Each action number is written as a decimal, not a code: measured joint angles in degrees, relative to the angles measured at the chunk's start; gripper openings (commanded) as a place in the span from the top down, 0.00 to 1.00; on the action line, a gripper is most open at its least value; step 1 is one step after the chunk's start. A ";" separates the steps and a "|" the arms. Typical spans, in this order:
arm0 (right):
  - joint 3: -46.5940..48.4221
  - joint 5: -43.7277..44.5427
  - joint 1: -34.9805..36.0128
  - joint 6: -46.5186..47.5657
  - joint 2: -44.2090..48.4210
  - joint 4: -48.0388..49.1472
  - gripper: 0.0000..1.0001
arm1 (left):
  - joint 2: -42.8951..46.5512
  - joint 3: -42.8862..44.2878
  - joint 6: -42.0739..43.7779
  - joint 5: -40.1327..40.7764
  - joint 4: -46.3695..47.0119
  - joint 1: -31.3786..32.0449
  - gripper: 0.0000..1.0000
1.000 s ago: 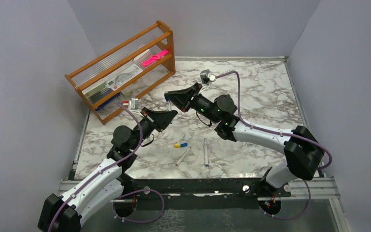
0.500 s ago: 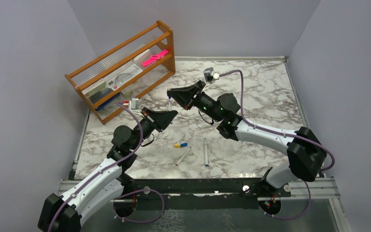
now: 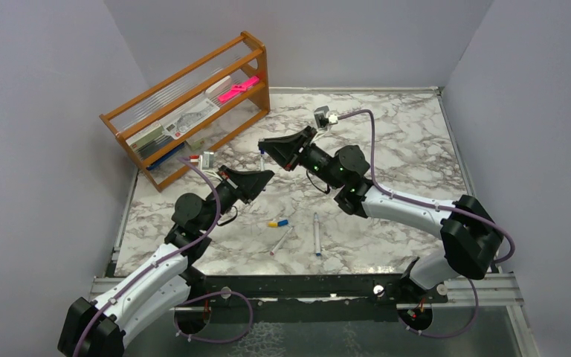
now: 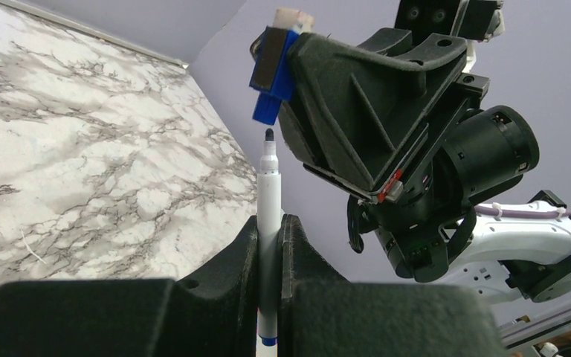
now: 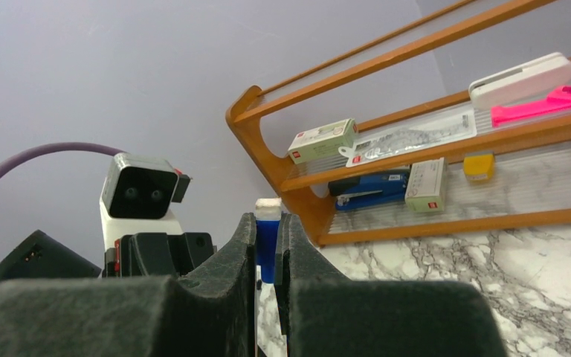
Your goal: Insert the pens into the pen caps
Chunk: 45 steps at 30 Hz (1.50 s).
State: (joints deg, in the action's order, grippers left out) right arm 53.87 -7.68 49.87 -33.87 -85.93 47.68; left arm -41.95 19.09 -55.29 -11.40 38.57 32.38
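My left gripper [image 4: 270, 219] is shut on a white pen [image 4: 270, 190], held upright with its dark tip up. My right gripper [image 5: 267, 219] is shut on a blue pen cap [image 5: 267, 242] with a white end. In the left wrist view the cap [image 4: 266, 82] hangs just above the pen tip, with a small gap and slightly tilted. In the top view both grippers, left [image 3: 266, 175] and right [image 3: 262, 149], meet above the table's middle. Two more pens [image 3: 282, 240] [image 3: 317, 233] and a yellow-orange and blue cap pair [image 3: 277, 222] lie on the table.
A wooden rack [image 3: 256, 56] stands at the back left, holding a flat pink object [image 3: 239, 88], a blue stapler [image 5: 368, 187] and small boxes. Grey walls close in the marble table [image 3: 401, 141] on three sides.
My right gripper with the blue cap has shifted slightly right and back, nearer over the pen tip. The left arm and its pen have stayed put.
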 measured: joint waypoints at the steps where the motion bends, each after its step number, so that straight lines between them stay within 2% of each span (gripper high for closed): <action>1: -0.42 -0.02 0.00 -0.33 0.00 0.09 0.98 | -0.02 0.00 0.11 0.00 -0.02 0.00 1.00; 10: -2.64 -0.57 0.00 -2.05 -0.02 0.68 0.98 | -0.07 0.00 0.39 0.07 0.00 0.00 1.00; 45: -0.79 -1.49 -0.09 -1.90 -0.02 1.42 0.98 | -0.02 -0.04 0.59 0.07 0.39 0.00 1.00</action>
State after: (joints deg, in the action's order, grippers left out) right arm 53.08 -9.17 49.78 -35.77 -85.95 49.10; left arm -41.98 19.05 -54.70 -11.33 38.96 32.38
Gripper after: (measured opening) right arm 0.067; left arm 0.086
